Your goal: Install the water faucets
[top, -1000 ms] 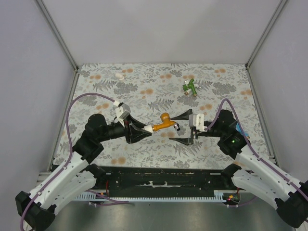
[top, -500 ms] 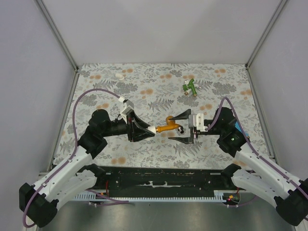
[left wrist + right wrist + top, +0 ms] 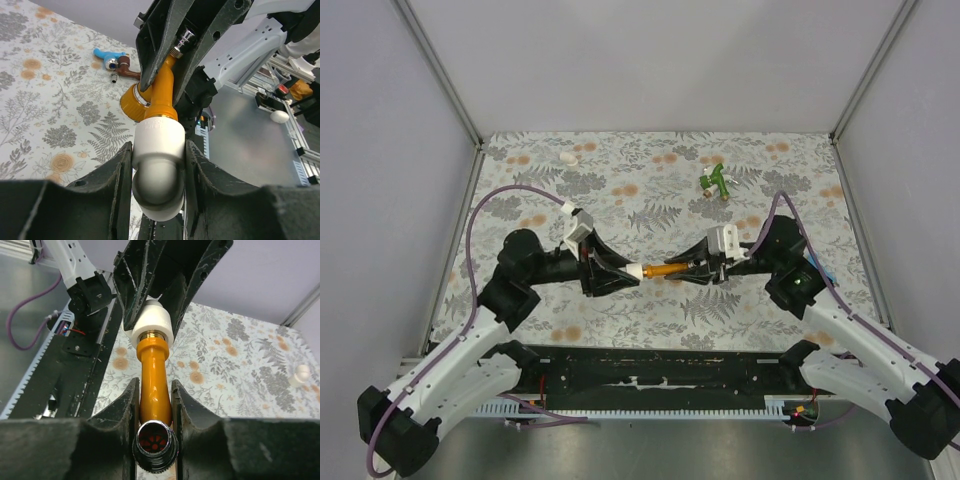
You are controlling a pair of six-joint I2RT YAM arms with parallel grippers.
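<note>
Two end effectors share one assembly. The left end effector is clamped on the white fitting. The right end effector is closed on the orange faucet, its fingers pressing the body on both sides just behind the chrome tip. The faucet hangs in the air between the arms, above the counter, with its brass end at the mouth of the fitting. How deep it sits cannot be told.

The main risk, as I judge it, is misalignment. If the faucet's axis tilts against the fitting when it is turned or pushed, the joint may jam or cross-thread. Both parts look round and smooth, so a twist could make the faucet spin inside the right grip, or the fitting rotate in the left one, with nothing tightening. With both arms holding one stiff piece, a small sideways move by either could wrench it from the other, dropping it to roll on the counter. The green faucet lies well apart and looks safe.
</note>
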